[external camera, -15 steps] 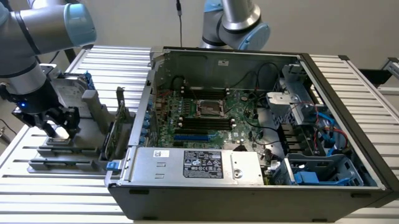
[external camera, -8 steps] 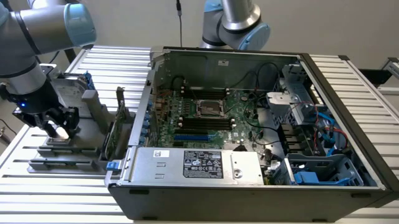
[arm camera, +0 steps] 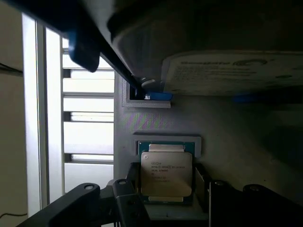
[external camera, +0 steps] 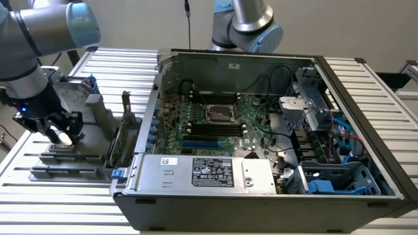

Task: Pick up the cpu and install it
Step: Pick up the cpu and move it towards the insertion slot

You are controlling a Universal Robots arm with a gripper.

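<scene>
cpu [arm camera: 166,174] is flat in its shallow square recess on the grey fixture [arm camera: 227,132], metal lid up, printed text visible, green rim showing along the far edge. Not lifted.

end effector [arm camera: 166,185] is down over it. The dark fingers [arm camera: 202,188] sit by two opposite edges of the cpu, one each side with a small gap, so it reads as open and not clamped on the cpu.

Just past the cpu on the same fixture is a smaller recess with a blue part [arm camera: 154,96] in it. Beside that is the hard drive [arm camera: 232,71], label up, blue bracket along its edge.

In the exterior view the end effector [external camera: 60,134] is low over the fixture [external camera: 65,164] at the exterior view's left, hanging from the arm [external camera: 39,39]. The fixture sits on the slatted desk [external camera: 58,215]. Expansion cards [external camera: 124,132] stand upright at the fixture's edge, between it and the case.

The open pc case [external camera: 261,215] lies on its side to the exterior view's right of the fixture, well apart from the cpu. Inside:
- motherboard [external camera: 248,110]
- dark square socket frame [external camera: 220,113] near its middle
- power supply [external camera: 202,174] along the near edge
- drive cage with blue clips [external camera: 333,181] at the exterior view's right

A second arm's joint [external camera: 251,29] is behind the case.
</scene>
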